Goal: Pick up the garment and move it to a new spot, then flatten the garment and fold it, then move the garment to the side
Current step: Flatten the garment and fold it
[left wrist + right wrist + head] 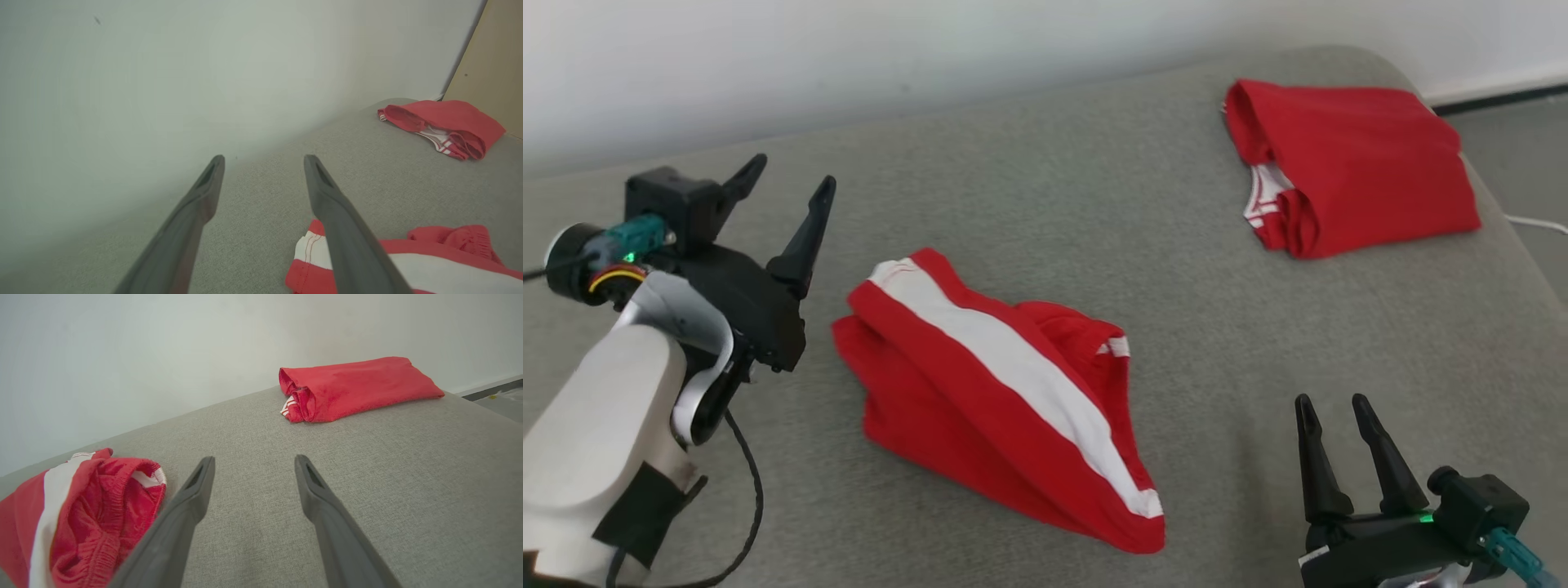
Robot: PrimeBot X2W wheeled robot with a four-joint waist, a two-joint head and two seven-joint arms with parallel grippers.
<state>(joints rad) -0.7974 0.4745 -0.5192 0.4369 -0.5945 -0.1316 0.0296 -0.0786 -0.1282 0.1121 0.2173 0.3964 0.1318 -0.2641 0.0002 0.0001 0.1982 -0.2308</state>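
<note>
A crumpled red fabric garment [1005, 392] with a broad white stripe lies bunched near the middle of the grey woven upholstered surface [1094, 163]. It sits between the two arms and is touched by neither. The left gripper [794, 171] hovers just beside its left edge with the two dark fingers spread wide and nothing between them. The right gripper [1331, 400] waits near the lower right, a little apart from the cloth, with its fingers likewise parted and empty. A second red cloth bundle [1347, 163], neatly folded with white trim showing at one end, rests well apart at the far right corner and looks finished. The heap in the middle is therefore probably the piece to pick up. The step in hand appears to be the first grasp before carrying it to a new spot. To do it well, each arm would best take a distinct edge rather than the thick centre. The left wrist view shows the striped hem close below its fingers, and the right wrist view shows the gathered elastic waistband off to the left. Pinching a single layer at each of these edges should let the cloth hang open when lifted and make flattening easier. Grabbing several folds at once risks carrying the tangle along. The fingers should come down low enough to catch the fabric without digging into the upholstery.
</note>
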